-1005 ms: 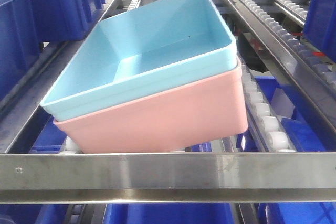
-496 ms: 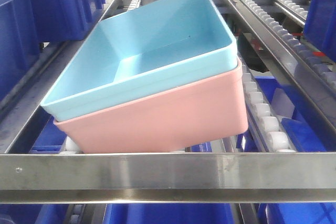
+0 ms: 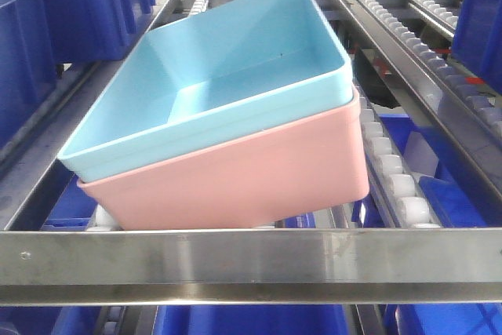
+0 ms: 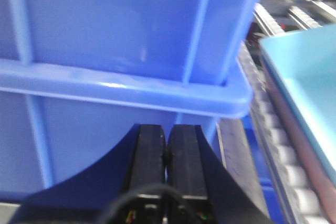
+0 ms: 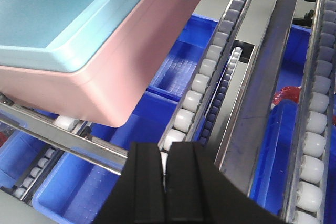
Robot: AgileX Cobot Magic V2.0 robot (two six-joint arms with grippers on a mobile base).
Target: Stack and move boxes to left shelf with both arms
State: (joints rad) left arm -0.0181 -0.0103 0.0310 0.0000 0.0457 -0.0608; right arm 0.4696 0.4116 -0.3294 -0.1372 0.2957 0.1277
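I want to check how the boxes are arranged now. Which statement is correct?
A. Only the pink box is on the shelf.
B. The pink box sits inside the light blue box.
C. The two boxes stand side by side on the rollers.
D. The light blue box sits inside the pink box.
D: the light blue box is nested in the pink box, its rim above the pink rim, behind the shelf's steel front rail.

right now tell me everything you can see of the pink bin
The salmon-pink bin is smooth matte plastic with rounded corners. The light blue bin is nested inside it, hiding its interior. It sits skewed on the roller shelf, just behind the steel front rail, its right corner by a roller track. No gripper touches it.
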